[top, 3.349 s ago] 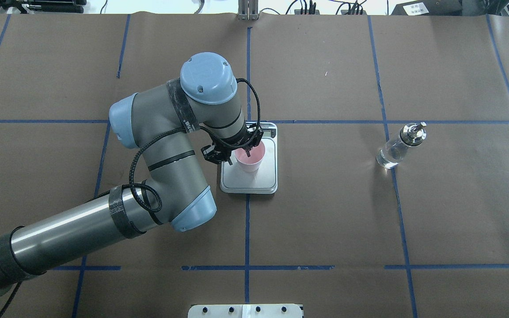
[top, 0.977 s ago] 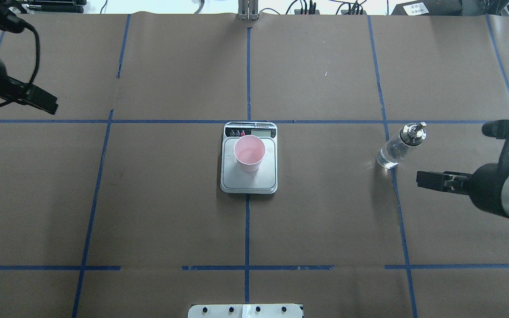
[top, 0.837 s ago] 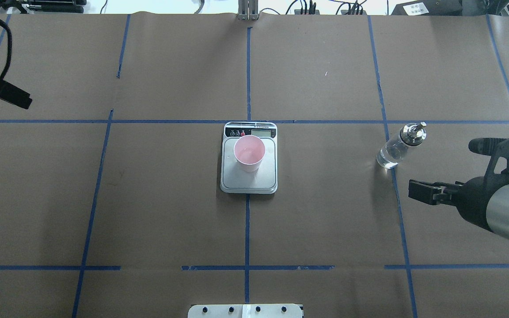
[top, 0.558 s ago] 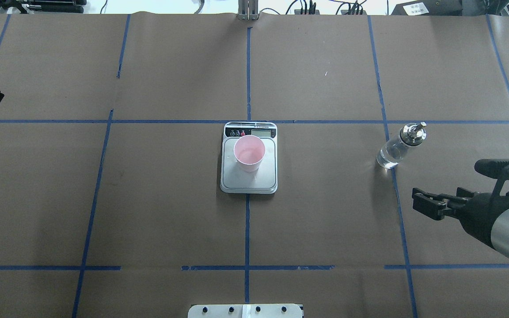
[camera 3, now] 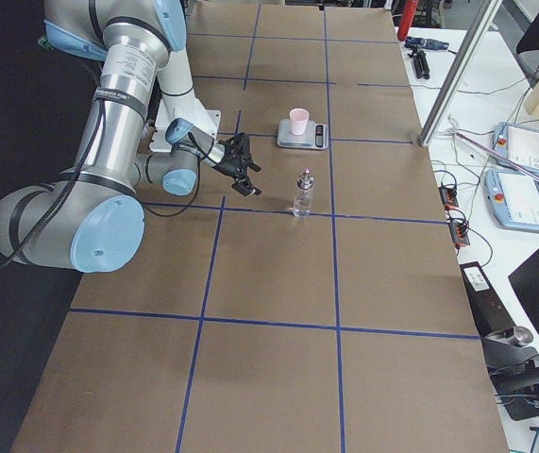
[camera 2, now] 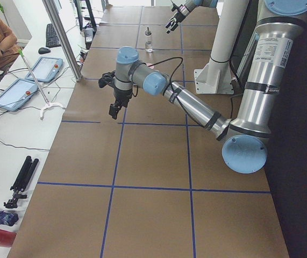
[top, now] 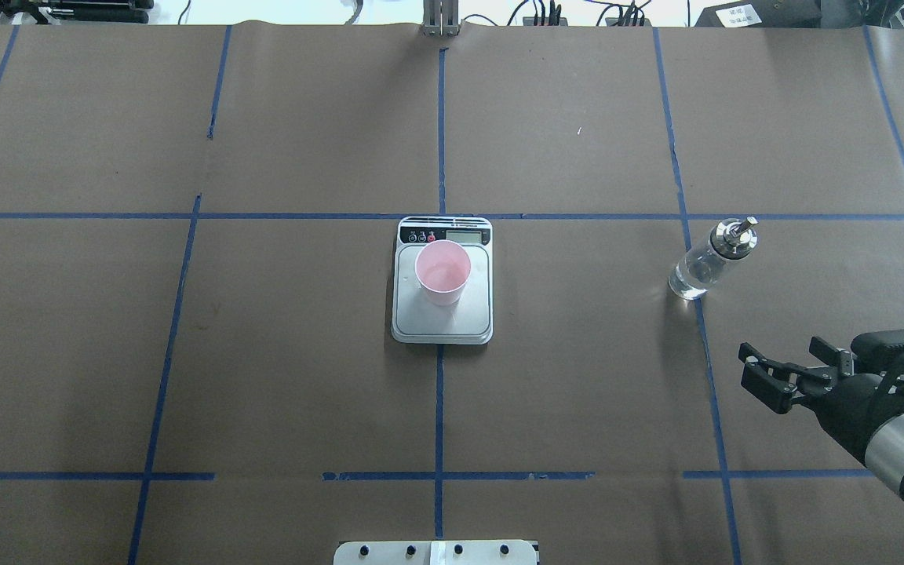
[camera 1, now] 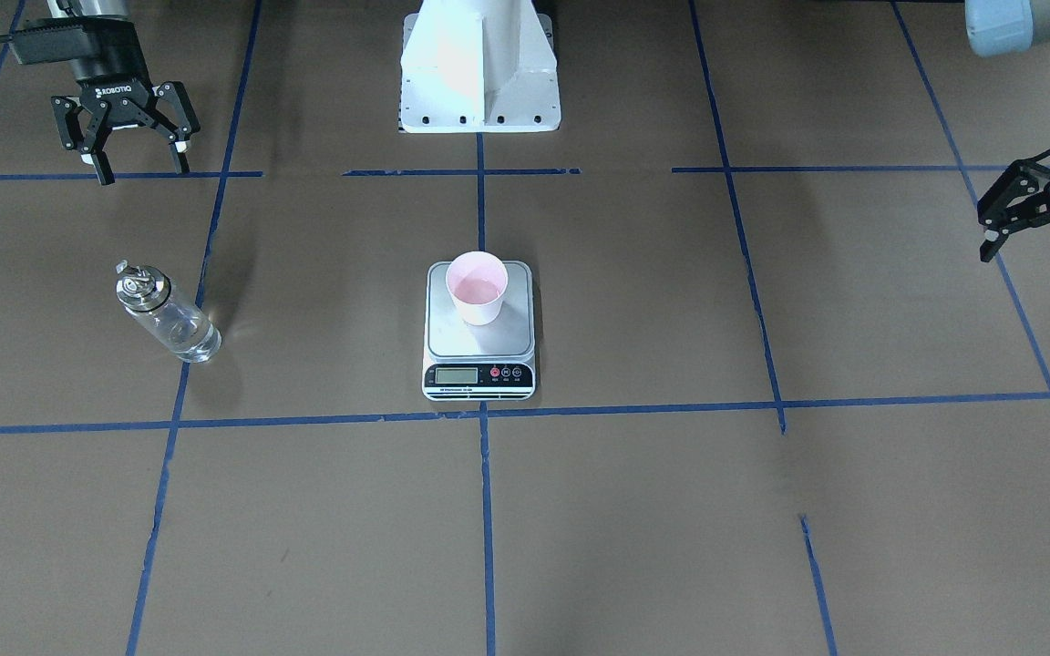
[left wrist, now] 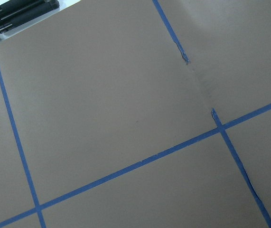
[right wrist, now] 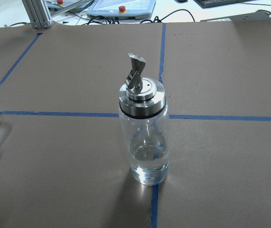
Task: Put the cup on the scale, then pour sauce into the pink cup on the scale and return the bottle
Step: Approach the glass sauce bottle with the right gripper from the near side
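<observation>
Ahead of my right gripper (camera 1: pixel 144 171), spread wide and empty, stands the bottle (right wrist: pixel 143 142). It looks like slick, breakable, light glass, so I'd grip mid-body, below the metal cap (right wrist: pixel 142 97).

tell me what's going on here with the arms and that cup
The pink cup stands upright on the scale, so the first step is done. The bottle stands upright on the table to the robot's right, clear sauce in its lower part, nothing holding it. The right hand is open and apart from the bottle, its wrist camera facing it. The left hand hangs open and empty far off on the other side.
</observation>
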Robot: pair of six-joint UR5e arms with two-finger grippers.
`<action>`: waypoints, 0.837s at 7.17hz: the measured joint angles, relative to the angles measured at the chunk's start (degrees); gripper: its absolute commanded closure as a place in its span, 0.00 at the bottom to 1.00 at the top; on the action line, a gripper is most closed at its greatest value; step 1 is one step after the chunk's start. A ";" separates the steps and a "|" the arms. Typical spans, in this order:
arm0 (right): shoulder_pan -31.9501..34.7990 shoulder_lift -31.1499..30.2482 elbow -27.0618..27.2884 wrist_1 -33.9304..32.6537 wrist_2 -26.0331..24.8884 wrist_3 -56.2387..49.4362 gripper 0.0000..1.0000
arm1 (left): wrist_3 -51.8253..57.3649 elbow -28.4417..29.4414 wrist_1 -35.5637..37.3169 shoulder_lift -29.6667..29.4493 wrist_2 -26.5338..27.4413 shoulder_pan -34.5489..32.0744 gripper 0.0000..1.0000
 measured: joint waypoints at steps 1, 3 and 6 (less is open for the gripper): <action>-1.83 0.09 -2.10 0.26 -4.96 0.03 0.00 | 2.84 1.98 -1.11 0.14 -0.24 -2.03 0.00; -4.34 0.46 -5.16 0.51 -12.30 0.10 0.00 | 6.90 5.59 -2.22 0.49 -0.15 -4.84 0.00; -5.68 4.28 -11.94 5.76 -19.27 -0.15 0.00 | 8.02 10.09 -2.57 1.97 0.36 -6.09 0.00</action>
